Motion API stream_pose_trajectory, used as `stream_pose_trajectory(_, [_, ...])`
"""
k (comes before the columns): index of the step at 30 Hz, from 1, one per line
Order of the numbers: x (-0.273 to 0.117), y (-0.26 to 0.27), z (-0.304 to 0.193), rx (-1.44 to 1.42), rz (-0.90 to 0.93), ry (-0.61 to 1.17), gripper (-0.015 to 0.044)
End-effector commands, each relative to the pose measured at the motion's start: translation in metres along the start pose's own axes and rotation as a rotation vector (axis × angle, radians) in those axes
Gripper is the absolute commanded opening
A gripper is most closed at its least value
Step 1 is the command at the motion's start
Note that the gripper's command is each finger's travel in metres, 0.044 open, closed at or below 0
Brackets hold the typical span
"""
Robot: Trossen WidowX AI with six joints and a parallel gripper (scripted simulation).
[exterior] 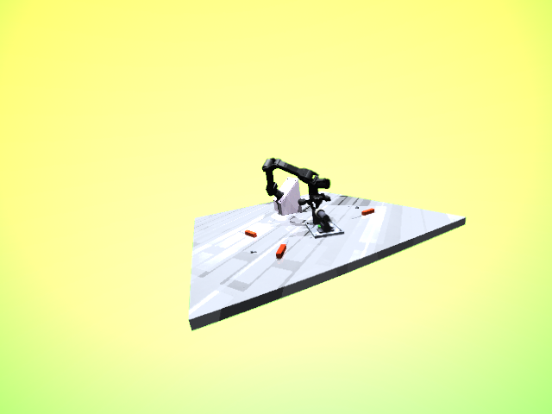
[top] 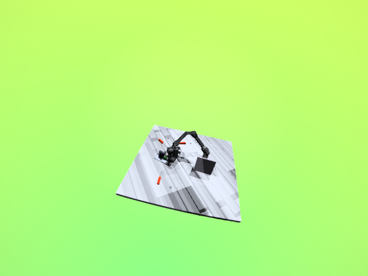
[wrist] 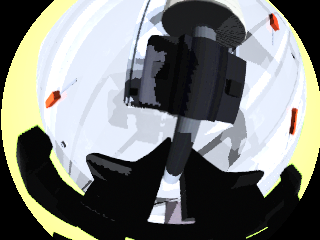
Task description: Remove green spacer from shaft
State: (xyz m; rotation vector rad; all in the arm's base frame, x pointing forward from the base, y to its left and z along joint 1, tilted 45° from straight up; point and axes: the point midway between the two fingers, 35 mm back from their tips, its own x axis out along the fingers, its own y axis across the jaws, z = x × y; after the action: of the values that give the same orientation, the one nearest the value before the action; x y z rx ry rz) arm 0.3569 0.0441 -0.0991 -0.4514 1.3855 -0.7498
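Observation:
My gripper [wrist: 174, 141] [exterior: 316, 209] points down and is shut on the dark shaft [wrist: 184, 142], near its free end. In the wrist view the shaft runs from between the fingers into a dark block [wrist: 175, 75]. Beyond that block a short grey piece of the shaft shows, meeting a wide round part [wrist: 200, 19] with a pale rim and dark face. A bit of green [top: 165, 157] [exterior: 319, 226] shows beside the dark parts on the pale base plate [top: 157, 160] [exterior: 316, 235]. Whether this is the green spacer on the shaft or lying loose, I cannot tell. The big housing block cannot be told apart clearly.
Orange-red blocks lie around the assembly: one [top: 158, 180] [exterior: 367, 211], another [top: 160, 140] [exterior: 280, 250], and a third [top: 182, 143] [exterior: 250, 233]. A slanted panel [top: 204, 165] [exterior: 290, 197] stands by the arm's base. The table's edge [exterior: 329, 271] lies beyond the base plate.

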Motion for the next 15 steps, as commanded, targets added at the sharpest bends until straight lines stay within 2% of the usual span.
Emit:
stream_pose_trajectory(1, [-0.0007, 0.0003, 0.0036, 0.002, 0.0, -0.008, 0.0])
stream_pose_trajectory(15, [-0.0007, 0.0002, 0.0079, 0.002, 0.0, -0.009, 0.0])
